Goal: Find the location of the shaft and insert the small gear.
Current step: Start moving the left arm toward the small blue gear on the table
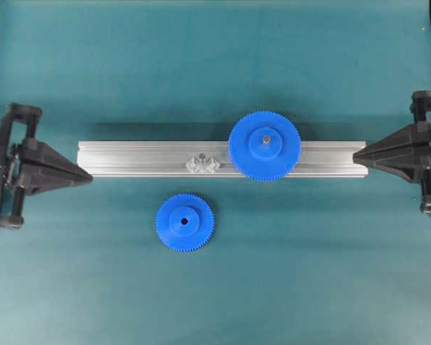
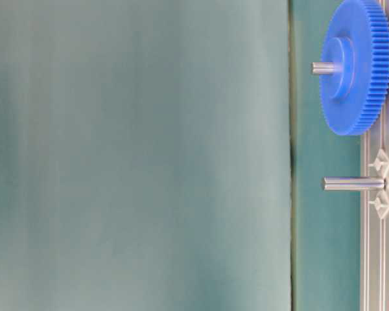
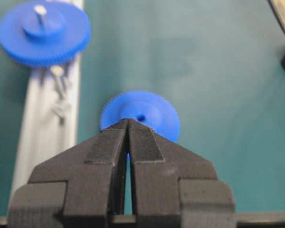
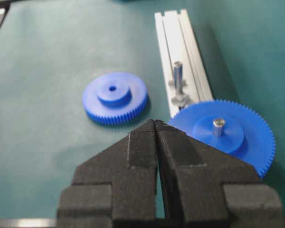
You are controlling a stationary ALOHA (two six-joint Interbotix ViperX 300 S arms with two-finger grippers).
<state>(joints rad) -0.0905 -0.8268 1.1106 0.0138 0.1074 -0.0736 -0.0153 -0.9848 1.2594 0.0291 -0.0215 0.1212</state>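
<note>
The small blue gear (image 1: 184, 222) lies flat on the green mat in front of the aluminium rail (image 1: 129, 159); it also shows in the left wrist view (image 3: 147, 114) and the right wrist view (image 4: 115, 97). The shaft (image 1: 202, 163), a short metal pin on a clear faceted base, stands bare on the rail; it shows in the table-level view (image 2: 353, 184) and right wrist view (image 4: 178, 76). My left gripper (image 1: 90, 176) is shut and empty at the rail's left end. My right gripper (image 1: 355, 154) is shut and empty at the rail's right end.
A larger blue gear (image 1: 264, 145) sits on another pin on the rail, right of the shaft; it also shows in the table-level view (image 2: 355, 65) and the right wrist view (image 4: 228, 130). Green mat (image 1: 215, 287) surrounds the rail.
</note>
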